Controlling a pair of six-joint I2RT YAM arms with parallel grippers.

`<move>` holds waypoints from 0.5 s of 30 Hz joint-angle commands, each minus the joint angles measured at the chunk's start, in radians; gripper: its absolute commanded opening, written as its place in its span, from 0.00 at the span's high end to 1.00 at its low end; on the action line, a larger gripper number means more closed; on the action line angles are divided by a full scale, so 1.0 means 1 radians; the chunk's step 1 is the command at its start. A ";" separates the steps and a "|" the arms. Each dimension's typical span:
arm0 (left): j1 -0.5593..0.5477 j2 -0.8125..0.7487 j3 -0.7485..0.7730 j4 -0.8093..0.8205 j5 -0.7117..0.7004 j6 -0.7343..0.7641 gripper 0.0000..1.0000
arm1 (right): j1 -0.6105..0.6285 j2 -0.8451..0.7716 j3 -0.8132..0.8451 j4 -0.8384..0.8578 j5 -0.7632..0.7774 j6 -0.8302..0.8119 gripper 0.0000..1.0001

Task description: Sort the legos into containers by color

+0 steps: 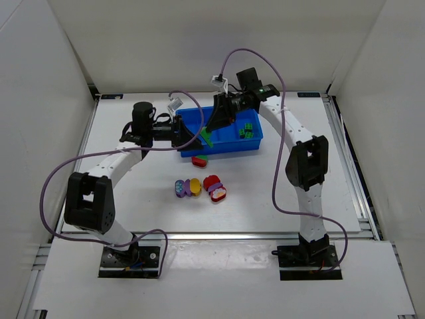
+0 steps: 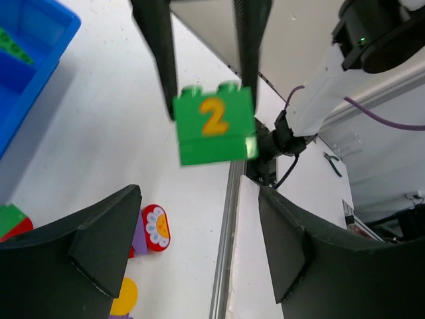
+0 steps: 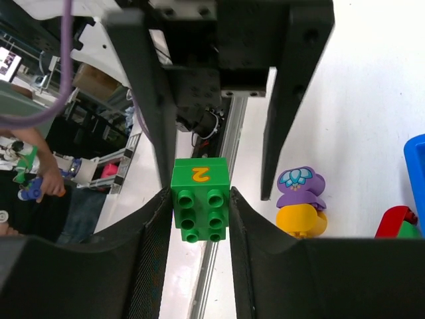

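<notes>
Centrally, green brick (image 2: 214, 126) is gripped by the right tool (image 3: 199, 206), held aloft at the near-left corner of the tray (image 1: 232, 147); left tool (image 2: 199, 199) is spread open, facing it

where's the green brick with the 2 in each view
top external: green brick, a sliver by the blue tray front-left edge
left wrist: brick upper centre, its 2 facing the camera
right wrist: brick lower centre, studs toward the camera
shared landmark: blue tray, top left in left wrist, right edge in right wrist
</notes>
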 commanded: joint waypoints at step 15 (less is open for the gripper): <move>0.004 -0.145 -0.116 0.216 -0.186 -0.126 0.17 | -0.012 -0.063 -0.113 0.519 0.047 0.592 0.93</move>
